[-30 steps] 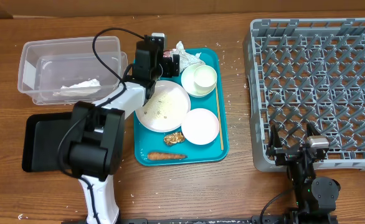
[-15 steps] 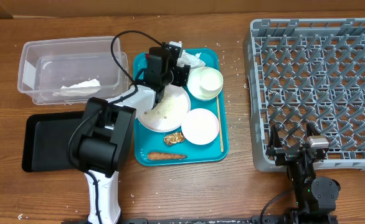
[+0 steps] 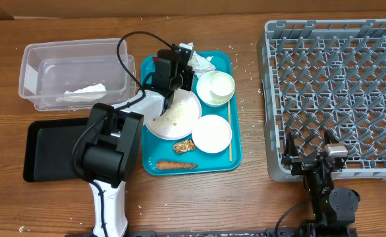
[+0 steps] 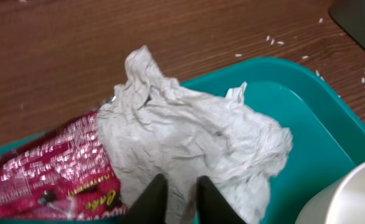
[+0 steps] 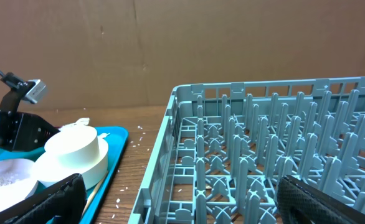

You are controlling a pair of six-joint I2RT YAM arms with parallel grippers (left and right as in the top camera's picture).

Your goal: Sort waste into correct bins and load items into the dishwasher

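The left hand [image 4: 181, 182] is pinched nearly shut on a fold of the napkin [image 4: 189, 130] at the far end of the teal tray [image 3: 209, 161], while the right hand [image 3: 308, 155] sits spread and idle by the rack [image 3: 338, 79]. I'd say the job is barely begun. The rack is bare and the tub [image 3: 74, 45] holds just one wad [image 3: 81, 92], while the plate [image 3: 180, 112], bowls [image 3: 211, 133], wrapper [image 4: 45, 168], sausage [image 3: 175, 164] and lump [image 3: 184, 146] all lie on the tray.

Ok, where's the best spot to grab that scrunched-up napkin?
Pinch one of the raised folds near the middle of the napkin, coming straight down from above. It is crumpled into ridges that are easy to pinch, and it lies low in the tray. Stay off the edge that overlaps the red wrapper, or both may lift.
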